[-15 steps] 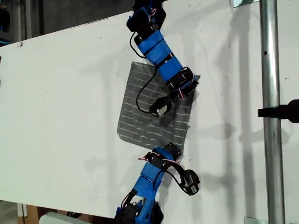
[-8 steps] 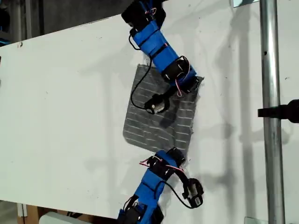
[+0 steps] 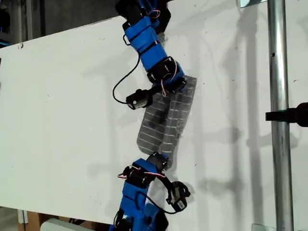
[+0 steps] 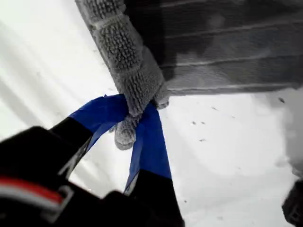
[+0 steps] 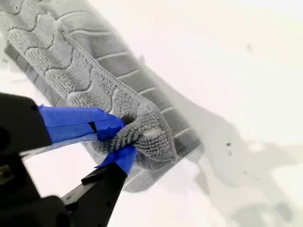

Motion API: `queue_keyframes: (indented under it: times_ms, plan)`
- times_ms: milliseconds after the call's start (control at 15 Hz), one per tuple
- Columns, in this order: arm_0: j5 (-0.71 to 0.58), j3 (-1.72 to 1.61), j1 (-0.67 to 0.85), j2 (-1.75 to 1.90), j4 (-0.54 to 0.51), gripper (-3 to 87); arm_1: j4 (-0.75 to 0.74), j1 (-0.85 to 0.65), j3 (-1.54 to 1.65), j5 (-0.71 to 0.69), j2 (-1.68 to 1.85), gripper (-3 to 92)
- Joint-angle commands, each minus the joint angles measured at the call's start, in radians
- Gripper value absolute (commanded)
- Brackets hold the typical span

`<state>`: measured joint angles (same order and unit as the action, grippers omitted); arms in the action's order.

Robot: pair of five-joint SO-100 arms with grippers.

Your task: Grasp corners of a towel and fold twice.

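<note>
The grey white-striped towel (image 3: pixel 166 120) lies on the white table (image 3: pixel 62 120), doubled over into a narrow band. My first gripper (image 4: pixel 135 123) is shut on one corner (image 4: pixel 125 135), and the towel (image 4: pixel 227 47) hangs lifted beyond it. My second gripper (image 5: pixel 123 139) is shut on another corner (image 5: pixel 151 137), with the towel (image 5: pixel 85 61) folded over a lower layer. In the exterior view one blue arm (image 3: pixel 151 53) reaches the towel's upper end and another arm (image 3: pixel 142 180) its lower end. The wrist views do not show which arm is which.
A metal pole (image 3: pixel 278 115) with a black clamp (image 3: pixel 293 114) stands at the exterior view's right. Loose black cables hang from both arms. The table's edge runs along the exterior view's upper left.
Both arms have swung toward the exterior view's left, carrying the held edge over the towel. The flat square has become a narrow, partly doubled band.
</note>
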<state>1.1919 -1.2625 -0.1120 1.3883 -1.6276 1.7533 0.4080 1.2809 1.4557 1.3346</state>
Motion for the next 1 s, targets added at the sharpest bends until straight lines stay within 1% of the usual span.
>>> queue_keyframes:
  times_ms: [0,133,200,267,333,400,600,733,800,867,933]
  plan:
    - [-0.190,0.015,0.232,0.017,0.000,-2.7,0.213,-0.175,0.106,0.006,0.127,-0.2]
    - [-0.350,0.109,0.360,-0.028,-0.002,-2.6,0.249,-0.318,0.247,-0.017,0.262,-0.2]
    - [-0.385,0.137,0.380,-0.021,0.002,-2.6,0.264,-0.344,0.273,-0.015,0.337,-0.2]
    - [-0.407,0.137,0.385,-0.020,0.020,-2.6,0.278,-0.334,0.278,0.003,0.394,-0.2]
    - [-0.402,0.129,0.377,-0.038,0.026,-2.5,0.232,-0.295,0.298,-0.002,0.425,-0.2]
    - [-0.380,0.101,0.350,-0.057,0.041,-2.1,0.147,-0.232,0.322,-0.003,0.425,-0.2]
    - [-0.281,0.091,0.230,-0.190,0.061,2.2,-0.071,-0.081,0.354,0.048,0.305,-0.2]
    - [-0.179,0.091,0.181,-0.250,0.063,6.7,-0.201,-0.054,0.368,0.052,0.204,-0.2]
    - [-0.170,0.100,0.169,-0.287,0.064,8.3,-0.256,-0.055,0.388,0.052,0.163,-0.2]
    - [-0.156,0.103,0.172,-0.321,0.064,16.7,-0.276,-0.066,0.393,0.052,0.121,-0.2]
    - [-0.155,0.098,0.184,-0.336,0.072,18.0,-0.275,-0.084,0.397,0.054,0.091,-0.2]
